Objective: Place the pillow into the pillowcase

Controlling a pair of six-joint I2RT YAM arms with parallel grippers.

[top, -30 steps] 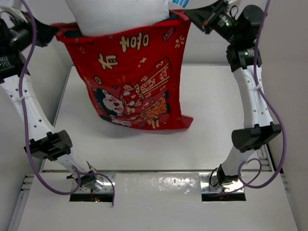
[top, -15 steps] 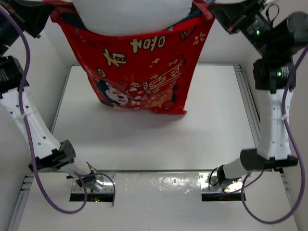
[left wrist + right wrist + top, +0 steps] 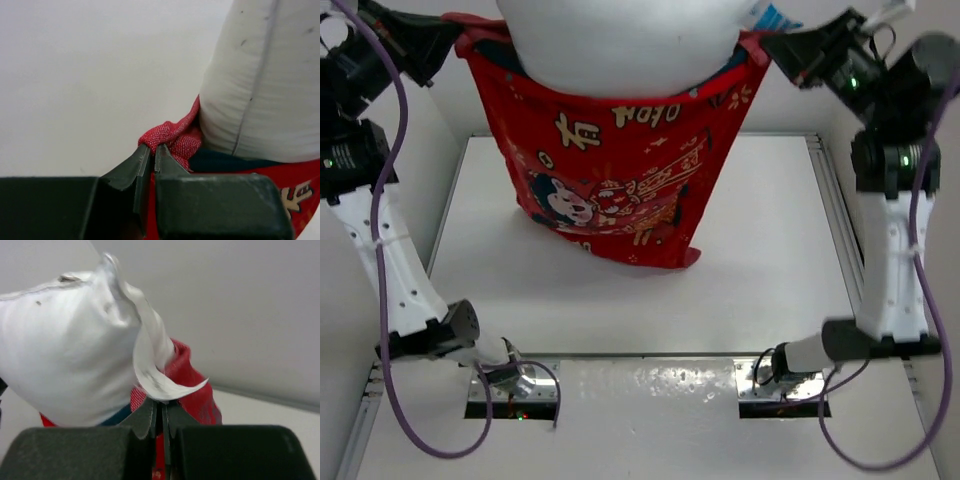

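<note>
The bright red fabric pillowcase (image 3: 620, 190) carries gold writing: one large character near its upper left reads 有 (image 3: 570, 130), while the gold characters beside it (image 3: 642, 113) are tilted and I cannot read them. Below these sit two printed cartoon figures (image 3: 590, 205) in traditional dress. The case hangs in the air over the white bench (image 3: 770, 290), with its open mouth facing up and stretched from left to right. Its closed end points down and its lower right corner hangs lowest; I cannot tell whether that end touches the bench. The large plain white pillow (image 3: 620, 40) stands upright in the mouth. Its lower part is inside the case, and its plump upper part rises past the top edge of the overhead view. A small blue-and-white tag (image 3: 772, 15) shows at the pillow's right edge, its print too small to read. The left fingers (image 3: 146, 154) are pinched tight on a bunched red corner of the mouth. The right fingers (image 3: 152, 415) are clamped on the opposite red corner, just beneath a curled white flap (image 3: 155, 377).
</note>
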